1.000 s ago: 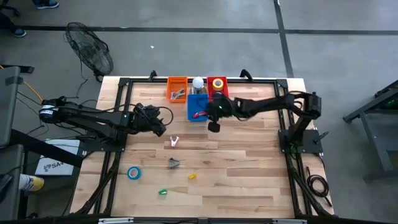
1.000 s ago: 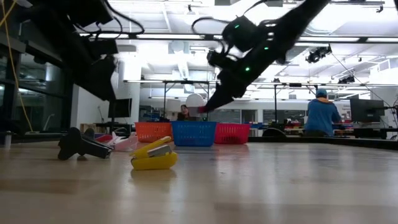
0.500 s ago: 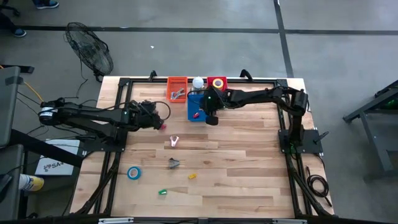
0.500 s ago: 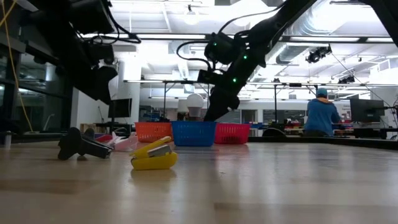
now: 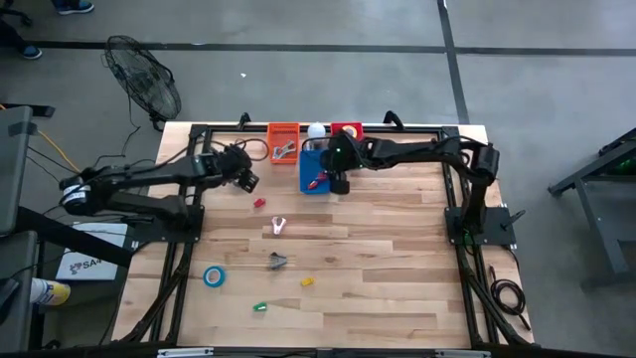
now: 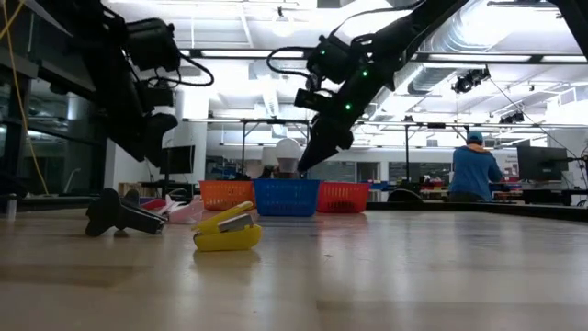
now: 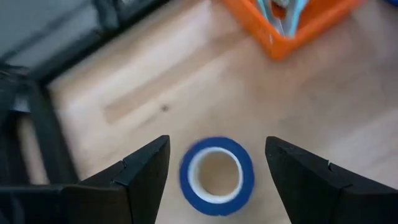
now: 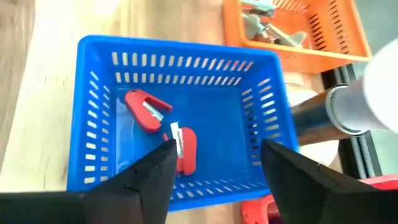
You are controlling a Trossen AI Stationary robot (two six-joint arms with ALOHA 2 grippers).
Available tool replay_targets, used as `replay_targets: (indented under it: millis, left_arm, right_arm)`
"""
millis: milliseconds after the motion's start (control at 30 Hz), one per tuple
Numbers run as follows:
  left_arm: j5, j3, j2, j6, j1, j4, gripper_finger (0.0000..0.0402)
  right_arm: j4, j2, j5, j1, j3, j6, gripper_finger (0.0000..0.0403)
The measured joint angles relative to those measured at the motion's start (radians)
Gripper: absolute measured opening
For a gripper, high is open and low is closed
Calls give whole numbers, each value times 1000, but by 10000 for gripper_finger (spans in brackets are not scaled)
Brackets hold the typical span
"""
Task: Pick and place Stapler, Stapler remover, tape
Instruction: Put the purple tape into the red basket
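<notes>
My left gripper [image 5: 243, 175] hangs above the table's far left, near the orange basket [image 5: 283, 141], with nothing between its fingers. My right gripper [image 8: 217, 146] stands open over the blue basket [image 5: 316, 171], nothing between its fingers. Two red staplers [image 8: 143, 109] [image 8: 184, 149] lie on that basket's floor. Flat on the table lie a blue tape roll [image 5: 214, 275], a pink stapler remover [image 5: 278, 226], a dark stapler remover [image 5: 277, 261] and a yellow stapler [image 5: 307, 281]. My left gripper has nothing between its two fingers. The roll's open centre faces the wrist camera. It lies flat on the table.
A red basket [image 5: 346, 132] with a yellow roll stands right of the blue one, and a white lamp [image 5: 316, 130] stands behind them. A small red piece [image 5: 259, 203] and a green piece [image 5: 260, 308] lie on the wood. The table's right half is bare. People are in the room beyond.
My left gripper has gone up and toward the far edge, nearer the orange basket, with the blue roll staying on the table. My right gripper has moved toward the far left, over the blue basket. The reddish thing at its fingertips a second ago is gone from them.
</notes>
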Motion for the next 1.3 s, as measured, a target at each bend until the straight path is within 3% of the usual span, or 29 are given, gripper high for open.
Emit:
replay_targets:
  millis: [133, 367, 600, 1300]
  left_arm:
    - [147, 0, 38, 86, 79, 2, 259]
    - [310, -1, 140, 247, 172, 6, 259]
    - [346, 3, 214, 277, 221, 11, 259]
    - [359, 19, 224, 279, 220, 31, 259]
  right_arm:
    - [-28, -18, 0, -2, 0, 0, 228]
    - [-114, -48, -4, -5, 0, -21, 227]
    - [-146, -52, -5, -5, 0, -21, 227]
    - [-160, -53, 12, -6, 0, -22, 227]
